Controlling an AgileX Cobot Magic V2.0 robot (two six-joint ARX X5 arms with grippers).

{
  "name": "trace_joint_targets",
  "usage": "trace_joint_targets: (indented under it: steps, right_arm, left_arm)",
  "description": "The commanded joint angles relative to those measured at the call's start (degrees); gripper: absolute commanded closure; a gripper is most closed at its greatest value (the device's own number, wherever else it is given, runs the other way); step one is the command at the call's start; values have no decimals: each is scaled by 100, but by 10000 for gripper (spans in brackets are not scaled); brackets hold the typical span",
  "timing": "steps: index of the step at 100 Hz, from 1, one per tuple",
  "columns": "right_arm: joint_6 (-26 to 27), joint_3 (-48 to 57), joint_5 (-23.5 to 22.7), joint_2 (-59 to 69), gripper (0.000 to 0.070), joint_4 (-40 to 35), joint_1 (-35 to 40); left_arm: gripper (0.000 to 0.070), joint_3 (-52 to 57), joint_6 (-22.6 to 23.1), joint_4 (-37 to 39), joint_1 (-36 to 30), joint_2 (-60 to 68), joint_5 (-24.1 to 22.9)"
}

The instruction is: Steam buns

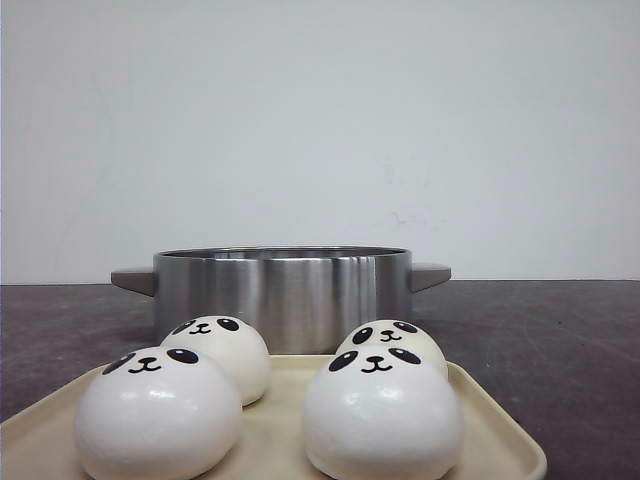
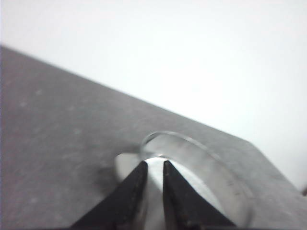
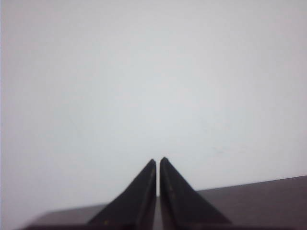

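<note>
A dark surface holds everything, and a white wall stands behind it. The biggest thing is a shiny metal pot with two grey handles, standing at the back with no lid on it. Just in front of the pot lies a pale tray, and the four buns with panda faces sit on it in two rows, all upright, none in the pot yet. In the left wrist view a blurry clear round thing, maybe a glass lid, lies on the surface near the left fingers, which are close together with only a thin gap and hold nothing. The right fingers are almost touching each other and point at the wall, also with nothing in them. Neither arm shows in the front view, so the work looks like it has not started. To do it well, the fingers should spread wide, come down over one front bun, squeeze it softly so it does not squash, lift it above the pot's rim and set it down inside.
</note>
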Motion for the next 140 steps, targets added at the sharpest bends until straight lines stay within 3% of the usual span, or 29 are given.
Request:
trace_joint_targets:
  steps: [1, 15, 21, 30, 39, 45, 50, 56, 62, 67, 70, 77, 85, 95, 107, 130, 140]
  right_arm:
    - [337, 546, -160, 7, 696, -601, -2]
    - [-413, 1978, -170, 566, 696, -2188, -2]
    - [-710, 2562, -376, 1032, 696, -2369, 4]
    - [-896, 3327, -1032, 1687, 696, -2367, 2]
    - [-240, 3858, -1478, 2164, 696, -2087, 2]
    - [315, 4041, -1534, 2398, 696, -1838, 4]
    - [431, 4120, -1534, 2535, 696, -1722, 4]
    - [262, 4179, -1622, 2658, 696, -1777, 2]
    - [26, 4203, -1777, 2730, 684, -1937, 4]
    - [-101, 4203, -1947, 2802, 596, -2090, 20]
    - [-109, 4205, -1982, 2841, 518, -2205, 37]
    - [-210, 4205, -1976, 2938, 341, -2520, 118]
    - [-437, 4205, -1926, 3051, 317, -2896, 262]
    - [-890, 4218, -1582, 3239, 317, -3348, 562]
    - [-1104, 4282, -837, 3630, 311, -3906, 1220]
    - [-1082, 4892, 1255, 4972, 164, -5101, 3077]
    - [-553, 5436, 1886, 5853, 75, -5661, 3705]
  left_arm:
    - [686, 535, 133, -170, -4, 216, 33]
    - [686, 1725, 426, -284, -13, 1314, 358]
    - [686, 2295, 647, -304, -68, 1945, 369]
    - [686, 3145, 750, -424, -201, 2802, 369]
    - [687, 3912, 726, -859, -269, 3493, 378]
    - [684, 4306, 728, -1139, -273, 3862, 378]
    - [674, 4516, 730, -1246, -319, 4065, 378]
    - [600, 4614, 734, -1237, -391, 4170, 442]
    - [422, 4618, 782, -1235, -468, 4177, 518]
    - [244, 4618, 903, -1318, -560, 4168, 590]
    - [179, 4618, 979, -1384, -625, 4155, 640]
    - [122, 4618, 1169, -1648, -835, 4109, 752]
    - [114, 4618, 1471, -2223, -1117, 4068, 756]
    - [114, 4599, 1762, -2896, -1497, 4063, 728]
    - [114, 4597, 1915, -3224, -1915, 4006, 597]
    - [115, 4597, 1919, -3230, -2157, 3873, 4]
    - [115, 4597, 1971, -3241, -2159, 3873, -151]
